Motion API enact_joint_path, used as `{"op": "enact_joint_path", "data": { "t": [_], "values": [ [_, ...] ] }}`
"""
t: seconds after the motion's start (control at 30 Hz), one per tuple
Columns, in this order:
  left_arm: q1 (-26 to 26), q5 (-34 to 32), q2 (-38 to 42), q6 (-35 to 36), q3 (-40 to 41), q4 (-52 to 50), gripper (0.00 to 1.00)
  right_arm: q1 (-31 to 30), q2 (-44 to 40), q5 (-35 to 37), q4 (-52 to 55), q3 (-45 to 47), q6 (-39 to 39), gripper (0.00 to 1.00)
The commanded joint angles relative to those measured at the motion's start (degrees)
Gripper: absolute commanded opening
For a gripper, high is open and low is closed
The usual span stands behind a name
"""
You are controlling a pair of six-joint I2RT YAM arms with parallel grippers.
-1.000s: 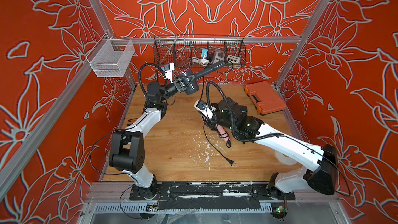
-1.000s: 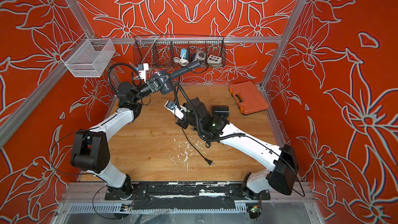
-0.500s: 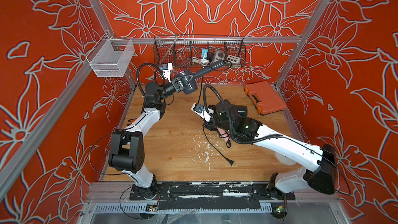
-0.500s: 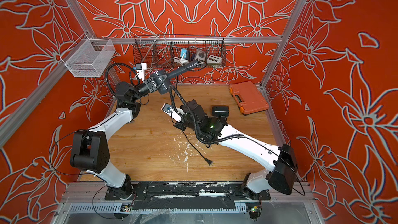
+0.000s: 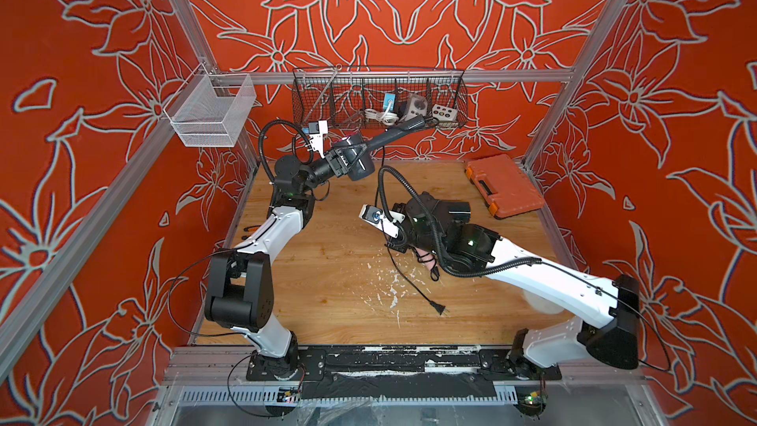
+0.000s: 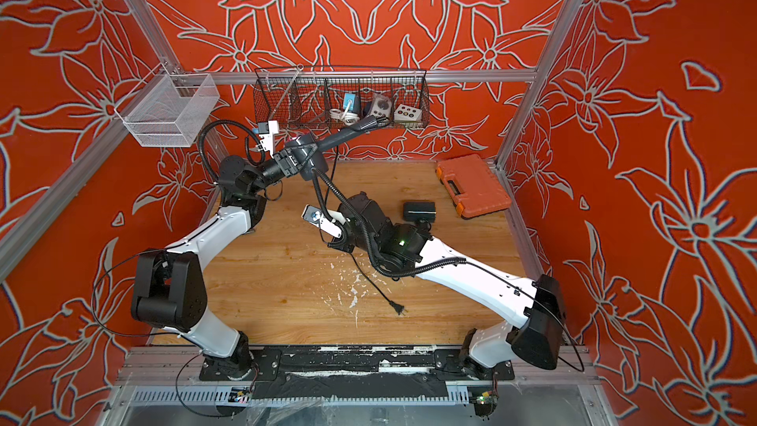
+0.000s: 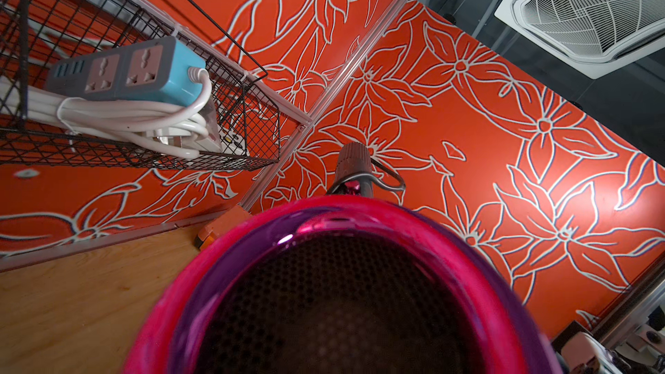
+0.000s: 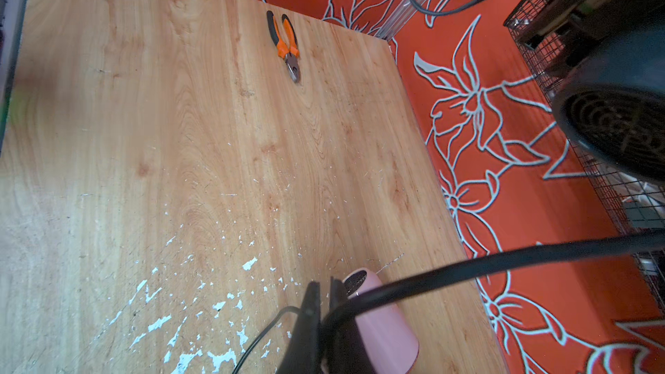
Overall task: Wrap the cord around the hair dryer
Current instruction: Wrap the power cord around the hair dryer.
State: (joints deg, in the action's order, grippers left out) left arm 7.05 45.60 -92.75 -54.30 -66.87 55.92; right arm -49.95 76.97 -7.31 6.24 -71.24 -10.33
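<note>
— Orange-red walls (image 5: pixel 409 34) with white flower outlines enclose a pale wooden table (image 5: pixel 327 272). What's up off it?
— The dark grey, magenta-rimmed plastic hair dryer (image 5: pixel 362 163), near the back. The left tool (image 5: pixel 346 157), jaws partly spread, clamps its body; its handle slants toward the black wire basket (image 5: pixel 319 92).
— And the thin black cord (image 6: pixel 375 285)?
— The right tool (image 8: pixel 323 287) is pinched tight on it, high over the table. One stretch rises toward the dryer; the other trails to a two-pin plug (image 5: pixel 440 310).
</note>
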Motion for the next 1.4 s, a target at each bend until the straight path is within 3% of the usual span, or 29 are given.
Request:
{"op": "enact_joint_path", "data": {
  "t": [0.0, 0.3, 0.47, 0.6, 0.73, 0.93, 1.37],
  "values": [
    [-2.27, -6.68, -0.02, -2.0, -3.19, 7.43, 0.0, -4.66, 2.05, -0.95, 7.31, -1.12, -6.7, 0.0],
    [-4.05, -6.75, 0.29, -1.97, -3.42, 7.33, 0.0, -10.57, 4.98, 0.35, 10.02, -2.33, -11.55, 0.0],
    [-4.47, -6.33, -0.64, -3.79, -3.7, 8.94, 0.0, -11.56, 5.13, 2.66, 10.19, -1.88, -12.04, 0.0],
    [-4.43, -4.92, 0.89, -1.26, -2.32, 6.07, 0.0, -11.53, 4.01, 5.74, 12.73, -2.91, -13.68, 0.0],
    [-4.42, -6.28, 3.05, 1.7, -0.46, 3.44, 0.0, -11.72, 3.71, 4.47, 16.66, -5.55, -14.72, 0.0],
    [-4.59, -7.09, 1.45, -0.82, -2.25, 5.52, 0.0, -14.62, 4.67, 3.89, 16.73, -4.44, -17.18, 0.0],
    [-5.48, -7.9, 1.49, -2.65, -2.56, 6.78, 0.0, -14.91, 8.12, 2.4, 20.31, -4.04, -19.21, 0.0]
  ]
}}
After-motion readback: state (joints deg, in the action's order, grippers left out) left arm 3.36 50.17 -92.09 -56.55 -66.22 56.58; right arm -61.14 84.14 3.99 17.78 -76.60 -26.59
